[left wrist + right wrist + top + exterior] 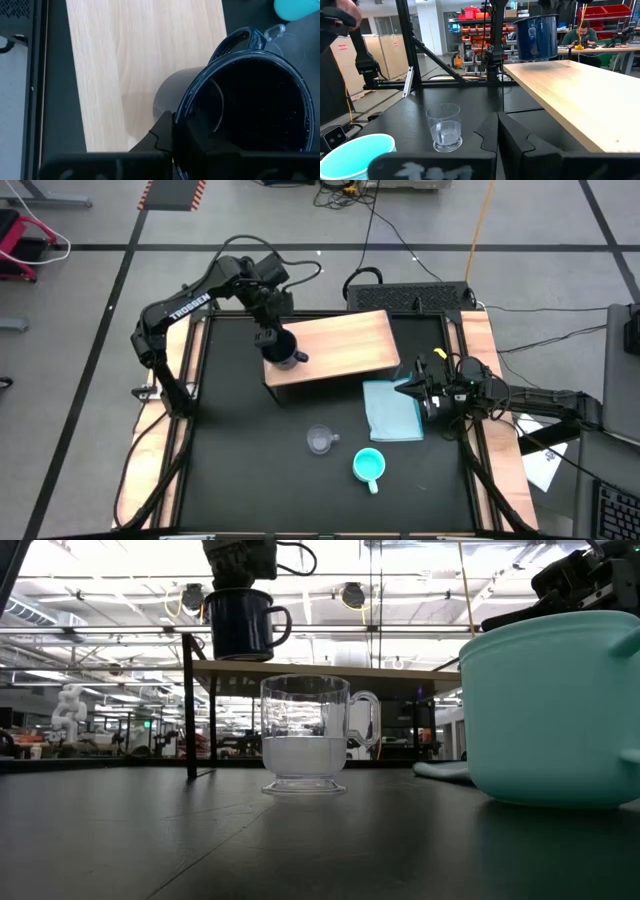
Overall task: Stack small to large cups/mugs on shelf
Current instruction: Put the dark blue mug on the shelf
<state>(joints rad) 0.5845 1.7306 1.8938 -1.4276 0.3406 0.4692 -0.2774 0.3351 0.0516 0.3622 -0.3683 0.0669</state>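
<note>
My left gripper (268,338) is shut on the dark navy mug (287,352) over the near left corner of the light wooden shelf (340,340). In the low view the mug (240,625) is upright at the height of the shelf top (330,667); whether it touches the board, I cannot tell. The clear glass cup (320,440) and the turquoise mug (369,466) stand upright on the black table in front of the shelf. My right gripper (412,390) is shut and empty, by the right edge of the folded light-blue cloth (392,410). My left gripper holds the navy mug by its rim (176,125), on the side opposite the handle (240,37). One finger (202,142) is inside the mug and one finger (159,137) outside. The fingers come from above, pointing down. The mug is upright, its mouth up.
The shelf stands on a dark frame (188,710) at the table's far middle. The cloth lies flat, right of the glass cup. Wooden rails (500,460) run along the table's left and right sides. A person sits at a bench in the room beyond (582,32).
</note>
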